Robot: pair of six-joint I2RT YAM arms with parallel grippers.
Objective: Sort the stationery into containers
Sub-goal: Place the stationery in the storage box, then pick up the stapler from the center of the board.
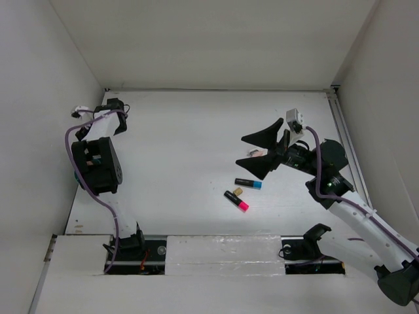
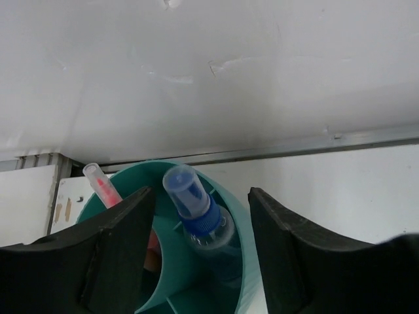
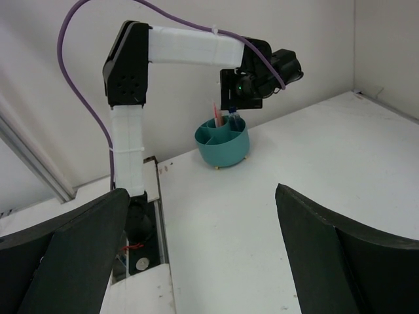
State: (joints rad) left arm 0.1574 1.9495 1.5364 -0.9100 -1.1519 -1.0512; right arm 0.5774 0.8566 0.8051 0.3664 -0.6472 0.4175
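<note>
Now the right gripper (image 1: 241,151) hangs wide open with the blue marker (image 1: 249,184) lying left-to-right just near of it, pink marker (image 1: 236,201) beside, while the open left gripper (image 2: 201,196) hovers over the organizer (image 3: 222,149).

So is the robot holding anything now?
Nothing. The left fingers gape apart over the teal organizer, not pinching its blue-topped spray bottle; the right fingers are wide open and empty.

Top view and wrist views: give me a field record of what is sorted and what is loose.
organizer: teal, round, divided
inside it: pink pen, clear blue-topped spray bottle, both standing
loose on table: blue-ended marker, pink-ended marker, tan bit
left gripper: open, above organizer
right gripper: open, empty
</note>
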